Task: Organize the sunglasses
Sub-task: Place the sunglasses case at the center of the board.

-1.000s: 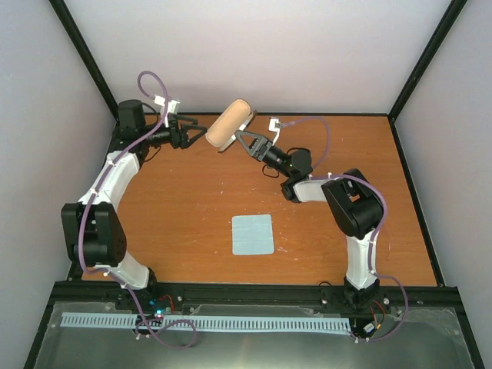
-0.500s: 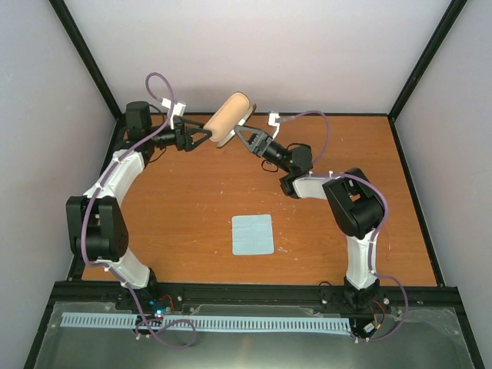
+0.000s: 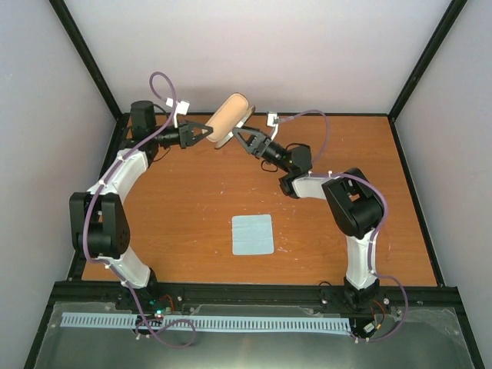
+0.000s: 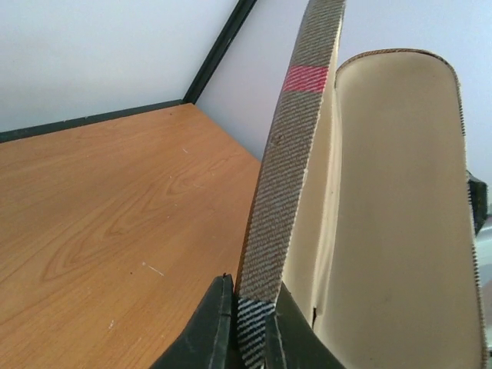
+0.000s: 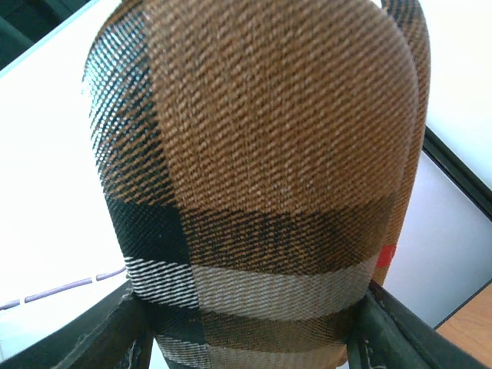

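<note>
Moved rightward since before, the left gripper [image 3: 206,134] now pinches the striped lid edge of the open case [image 3: 228,118], held above the far side of the table [image 3: 184,207]. The right gripper [image 3: 244,139] clamps the case body; the sunglasses show in no view.

Nothing readable shows in any view: no text, label, brand, number or sign. The brown woven oblong case [image 5: 261,192] bears only its plaid of black, grey and cream stripes and a small red patch without lettering. The light blue square cloth [image 3: 253,234] and the orange-brown wooden table [image 3: 192,200] show unmarked surfaces.
</note>
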Controlling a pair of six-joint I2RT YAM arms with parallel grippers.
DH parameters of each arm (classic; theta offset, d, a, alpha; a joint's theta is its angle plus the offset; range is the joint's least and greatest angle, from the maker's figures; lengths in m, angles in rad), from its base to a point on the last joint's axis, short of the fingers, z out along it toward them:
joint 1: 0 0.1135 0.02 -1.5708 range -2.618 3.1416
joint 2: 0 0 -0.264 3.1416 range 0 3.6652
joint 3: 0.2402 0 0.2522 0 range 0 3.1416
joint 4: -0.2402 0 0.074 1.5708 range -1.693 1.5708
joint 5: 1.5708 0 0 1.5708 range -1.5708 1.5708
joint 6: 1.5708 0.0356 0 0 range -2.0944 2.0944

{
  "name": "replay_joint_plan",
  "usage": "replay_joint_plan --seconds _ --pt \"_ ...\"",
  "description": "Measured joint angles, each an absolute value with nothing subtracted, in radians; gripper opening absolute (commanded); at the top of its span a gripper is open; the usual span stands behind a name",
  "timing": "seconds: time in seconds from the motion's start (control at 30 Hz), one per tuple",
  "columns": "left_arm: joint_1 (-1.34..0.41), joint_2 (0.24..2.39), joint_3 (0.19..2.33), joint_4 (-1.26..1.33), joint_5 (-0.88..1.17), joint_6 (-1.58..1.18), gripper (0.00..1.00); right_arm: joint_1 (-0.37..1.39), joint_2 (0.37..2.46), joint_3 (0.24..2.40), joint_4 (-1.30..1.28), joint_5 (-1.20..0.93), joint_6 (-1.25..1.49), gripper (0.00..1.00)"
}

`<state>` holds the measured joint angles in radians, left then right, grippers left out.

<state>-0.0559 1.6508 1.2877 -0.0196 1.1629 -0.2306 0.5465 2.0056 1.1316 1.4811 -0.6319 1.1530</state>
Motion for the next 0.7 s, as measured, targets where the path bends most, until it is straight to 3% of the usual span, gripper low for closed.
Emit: replay_joint_plan --seconds 0.07,0.1,0.13,0.17,0.43,0.57,0.7 --pt "-0.056 1.652 1.288 -0.023 1.162 -0.241 0.01 0.546 2.012 1.132 1.481 -0.632 1.152 0.38" --pt "-0.056 1.652 1.290 -0.028 1.160 -0.241 0.01 0.546 2.015 1.132 1.482 -0.631 1.154 0.58" --pt "-0.056 1.653 1.295 -0.039 1.157 -0.239 0.01 0.545 2.015 1.132 1.482 -0.628 1.157 0.95" --pt "-0.057 1.654 1.302 -0.053 1.156 -0.236 0.01 0.545 2.015 1.131 1.482 -0.623 1.160 1.00" --pt "-0.057 1.660 1.460 -0.198 1.106 -0.033 0.01 0.484 1.906 0.891 1.394 -0.583 1.154 1.00" --pt "-0.063 1.660 1.562 -0.279 1.044 0.119 0.01 0.429 1.654 0.820 0.869 -0.478 0.906 1.00" --pt "-0.112 1.684 1.610 -0.366 0.906 0.313 0.01 0.429 1.401 0.963 0.290 -0.202 0.633 1.00"
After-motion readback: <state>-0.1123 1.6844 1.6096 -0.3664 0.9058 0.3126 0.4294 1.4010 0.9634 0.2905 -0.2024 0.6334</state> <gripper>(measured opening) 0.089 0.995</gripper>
